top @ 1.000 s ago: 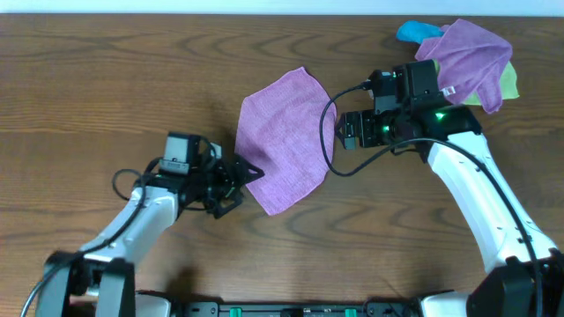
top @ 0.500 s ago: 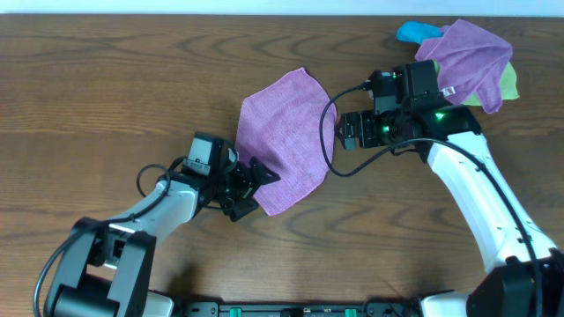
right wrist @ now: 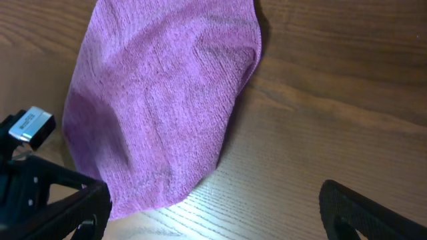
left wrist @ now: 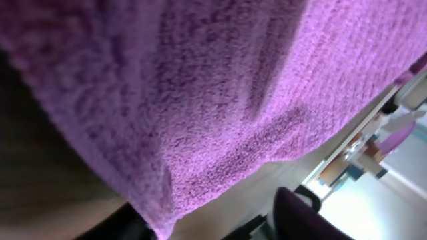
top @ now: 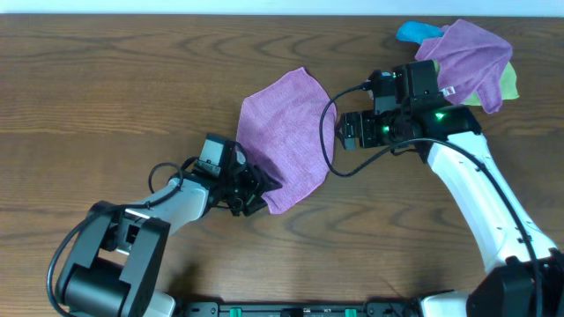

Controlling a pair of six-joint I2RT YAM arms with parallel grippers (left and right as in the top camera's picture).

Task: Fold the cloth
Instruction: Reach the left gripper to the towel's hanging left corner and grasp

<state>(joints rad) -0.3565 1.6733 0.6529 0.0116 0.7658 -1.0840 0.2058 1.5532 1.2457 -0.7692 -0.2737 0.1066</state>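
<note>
The purple cloth [top: 286, 141] lies spread flat on the wooden table, mid-table. My left gripper [top: 257, 189] has reached its lower-left edge. In the left wrist view the cloth [left wrist: 233, 87] fills most of the picture. Its hem hangs down against one finger of the left gripper [left wrist: 213, 223], and a gap to the other finger still shows. My right gripper [top: 348, 132] hovers open just right of the cloth. In the right wrist view, bare wood lies between the fingers of the right gripper [right wrist: 213, 220], and the cloth [right wrist: 160, 100] lies ahead to the left.
A heap of other cloths sits at the back right: a purple cloth [top: 471, 53], a blue cloth [top: 414, 33] and a yellow-green cloth [top: 509, 84]. The right arm's black cable [top: 328, 141] loops over the cloth's right edge.
My left gripper has come down and to the right onto the cloth's lower-left edge, and its jaws have narrowed. The right arm and the cloth have stayed put.
</note>
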